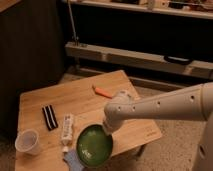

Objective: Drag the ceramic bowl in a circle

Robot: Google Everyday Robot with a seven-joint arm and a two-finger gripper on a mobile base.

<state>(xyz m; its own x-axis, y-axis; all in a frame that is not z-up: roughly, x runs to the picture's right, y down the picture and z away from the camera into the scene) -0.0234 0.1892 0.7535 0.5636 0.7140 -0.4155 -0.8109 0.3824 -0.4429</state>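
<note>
Overhead, the white arm [165, 105] reaches from the right, its gripper [109, 127] pressed together at the rim of one ceramic bowl [94, 145] near the table's [80, 97] front edge, beside one cup [27, 142], one tube [67, 131], one toy carrot [103, 92].

lab-like room: metal shelving [150, 55], speckled floor [175, 150]

Ceramic bowl [94, 145] — dark-green, round — tilted at table's front edge, gripper [107, 129] at rim.
</note>
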